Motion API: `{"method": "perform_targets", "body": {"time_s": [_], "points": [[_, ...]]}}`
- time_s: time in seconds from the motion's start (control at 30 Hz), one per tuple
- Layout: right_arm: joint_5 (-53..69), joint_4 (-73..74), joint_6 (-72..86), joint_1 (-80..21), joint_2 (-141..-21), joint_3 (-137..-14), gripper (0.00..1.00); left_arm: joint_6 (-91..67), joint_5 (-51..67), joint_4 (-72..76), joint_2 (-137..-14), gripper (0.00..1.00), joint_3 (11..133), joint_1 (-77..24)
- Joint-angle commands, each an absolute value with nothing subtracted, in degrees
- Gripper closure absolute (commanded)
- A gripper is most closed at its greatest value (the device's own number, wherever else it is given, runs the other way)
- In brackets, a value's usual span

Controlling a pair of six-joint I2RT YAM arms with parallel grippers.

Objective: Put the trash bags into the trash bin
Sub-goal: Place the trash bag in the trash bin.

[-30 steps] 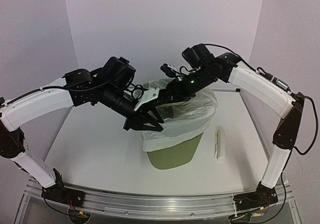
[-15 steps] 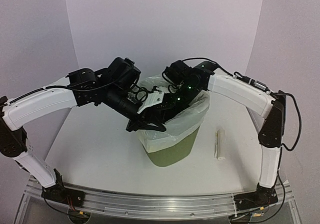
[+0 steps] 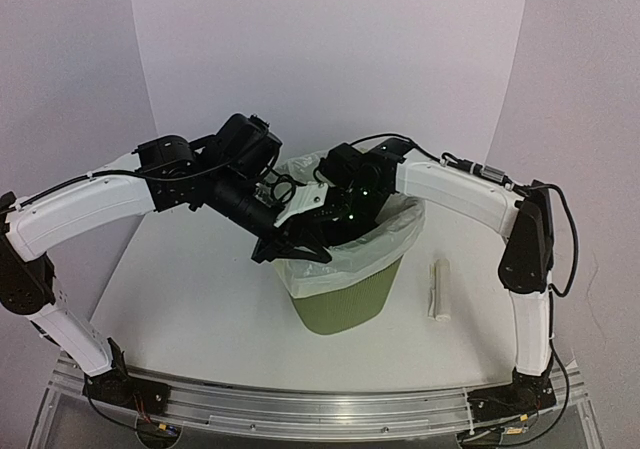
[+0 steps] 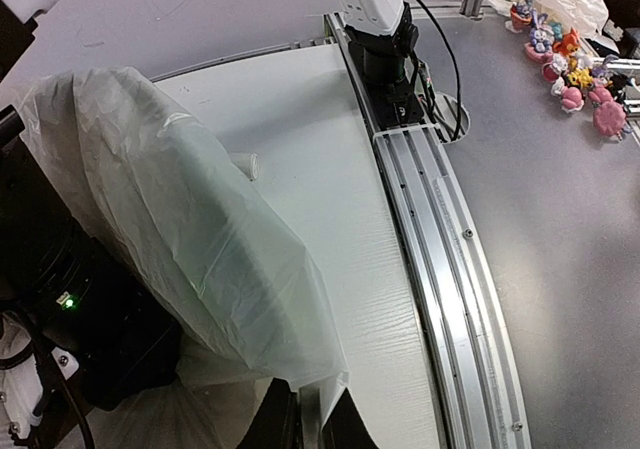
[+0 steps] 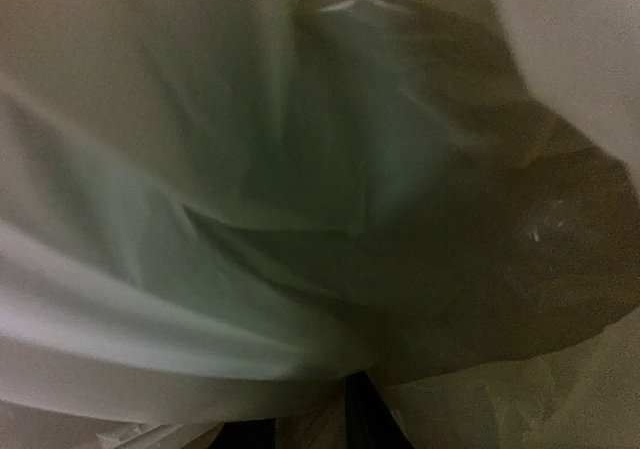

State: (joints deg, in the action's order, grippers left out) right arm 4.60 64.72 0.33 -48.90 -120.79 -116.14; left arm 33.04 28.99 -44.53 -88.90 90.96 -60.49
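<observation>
The olive-green trash bin [image 3: 350, 304] stands mid-table. The pale translucent trash bag [image 3: 395, 239] lines it and folds over the rim. My left gripper [image 3: 292, 250] is at the near-left rim, shut on the bag's edge. In the left wrist view the film [image 4: 200, 229] runs down between the closed fingers [image 4: 275, 424]. My right gripper [image 3: 335, 219] reaches down inside the bag's mouth. In the right wrist view the film [image 5: 300, 169] fills the frame, and bunched film lies between the dark fingertips [image 5: 365, 419].
A white roll [image 3: 438, 289] lies on the table right of the bin. The left wrist view shows the right arm's base [image 4: 385, 49], the metal rail [image 4: 440, 259] at the table's edge, and small toys [image 4: 570, 59] on the floor beyond it.
My right arm has swung left and down into the bin. The bag, puffed out to the right before, now sits snug over the rim. My left gripper has barely moved.
</observation>
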Motion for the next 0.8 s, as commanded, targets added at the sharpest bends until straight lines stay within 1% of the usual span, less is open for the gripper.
{"method": "perform_targets", "body": {"time_s": [0.0,0.1,0.37,0.67,0.77], "points": [[3.4,66.0,-3.0,-49.0,-122.2,-114.4,0.76,35.2,28.7,-48.0,-88.8,1.00,89.4,-60.8],[3.0,66.2,-4.7,-49.0,-122.3,-112.1,0.73,35.3,28.8,-47.9,-88.4,1.00,89.2,-60.8],[5.3,66.4,-6.3,-49.0,-122.5,-110.0,0.73,35.9,29.5,-47.5,-87.1,1.00,88.5,-60.8],[3.4,66.5,-6.8,-49.0,-123.0,-109.6,0.69,35.8,29.8,-47.1,-86.2,1.00,88.2,-60.8],[3.6,66.5,-6.5,-49.0,-121.5,-111.5,0.63,35.2,29.4,-46.5,-86.0,1.00,88.3,-60.8]]}}
